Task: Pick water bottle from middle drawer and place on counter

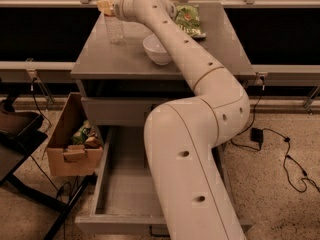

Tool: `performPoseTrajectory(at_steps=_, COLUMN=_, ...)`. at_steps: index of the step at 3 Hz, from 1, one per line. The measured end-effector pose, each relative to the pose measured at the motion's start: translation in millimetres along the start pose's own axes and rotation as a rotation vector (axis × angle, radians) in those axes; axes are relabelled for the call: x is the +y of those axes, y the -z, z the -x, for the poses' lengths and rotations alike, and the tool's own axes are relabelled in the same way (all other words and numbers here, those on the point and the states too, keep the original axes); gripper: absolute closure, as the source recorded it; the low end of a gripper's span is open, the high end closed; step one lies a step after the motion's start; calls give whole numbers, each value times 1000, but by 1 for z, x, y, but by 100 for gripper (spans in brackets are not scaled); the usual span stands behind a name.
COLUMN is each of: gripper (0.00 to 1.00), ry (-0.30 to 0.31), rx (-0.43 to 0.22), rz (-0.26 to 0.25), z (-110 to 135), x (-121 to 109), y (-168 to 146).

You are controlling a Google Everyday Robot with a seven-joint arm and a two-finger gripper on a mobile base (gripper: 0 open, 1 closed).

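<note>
The water bottle, clear and ribbed, stands upright on the grey counter near its far left corner. My gripper is at the bottle's top, touching or just beside its neck, with the arm reaching across the counter from the right. The bottle's cap shows above the gripper. The middle drawer is pulled out at the bottom of the cabinet, and the part of its grey floor that shows is bare. My arm covers the drawer's right half.
A white bowl sits mid-counter next to my arm. A green snack bag lies at the far right of the counter. A cardboard box with items stands on the floor left of the drawer. Cables run across the floor at right.
</note>
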State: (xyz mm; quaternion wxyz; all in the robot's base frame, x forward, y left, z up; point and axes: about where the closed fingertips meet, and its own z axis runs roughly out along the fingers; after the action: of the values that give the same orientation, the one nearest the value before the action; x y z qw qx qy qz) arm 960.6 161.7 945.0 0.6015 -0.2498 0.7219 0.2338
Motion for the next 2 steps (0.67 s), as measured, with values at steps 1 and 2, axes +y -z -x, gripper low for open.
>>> performPoseTrajectory(at_steps=1, gripper=16, ry=0, rx=0, rz=0, z=0, x=0, y=0)
performPoseTrajectory(at_steps=2, gripper=0, ry=0, rx=0, rz=0, z=0, x=0, y=0)
